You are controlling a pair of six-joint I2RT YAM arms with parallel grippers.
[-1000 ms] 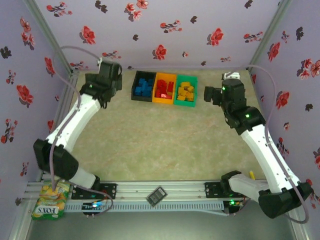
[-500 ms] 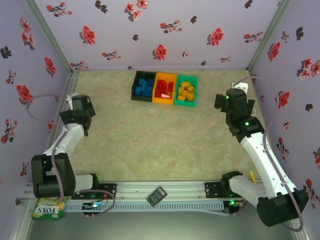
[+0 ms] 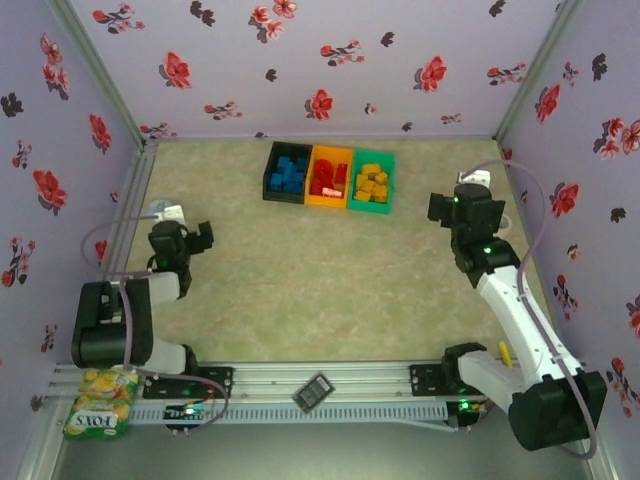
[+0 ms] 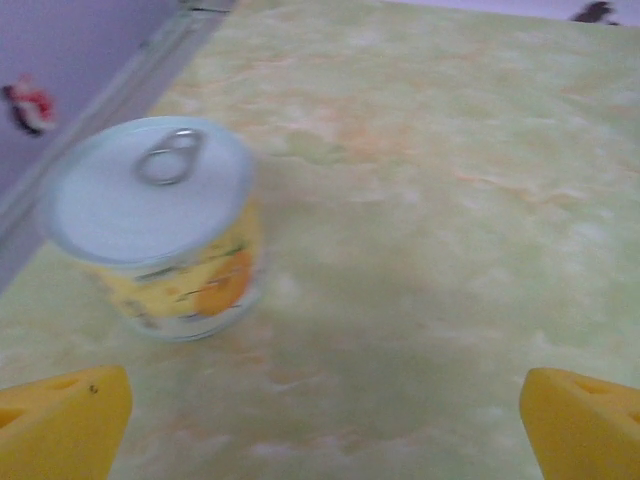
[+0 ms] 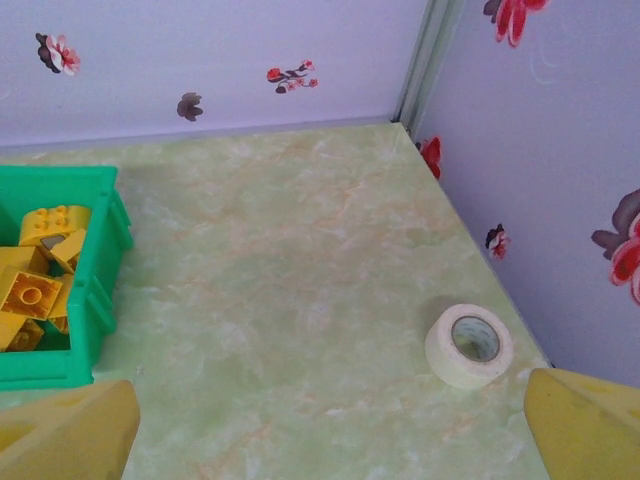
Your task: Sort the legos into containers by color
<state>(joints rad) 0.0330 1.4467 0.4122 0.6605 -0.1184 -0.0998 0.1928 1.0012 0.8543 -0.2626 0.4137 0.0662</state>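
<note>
Three containers stand side by side at the back middle of the table. The black bin (image 3: 285,172) holds blue legos, the orange bin (image 3: 328,177) red ones, and the green bin (image 3: 371,182) (image 5: 88,290) yellow ones (image 5: 30,285). My left gripper (image 3: 203,240) (image 4: 325,430) hangs open and empty over bare table at the near left, far from the bins. My right gripper (image 3: 440,207) (image 5: 330,440) is open and empty too, to the right of the green bin and slightly nearer than it.
A pull-tab can (image 4: 155,225) stands ahead-left of my left gripper, close to the left wall. A roll of masking tape (image 5: 470,345) lies by the right wall. A snack packet (image 3: 100,400) rests at the near-left corner.
My left arm has drawn back from beside the black bin to the near left and folded low. My right arm has pulled slightly back and right. Both grippers stay open.
</note>
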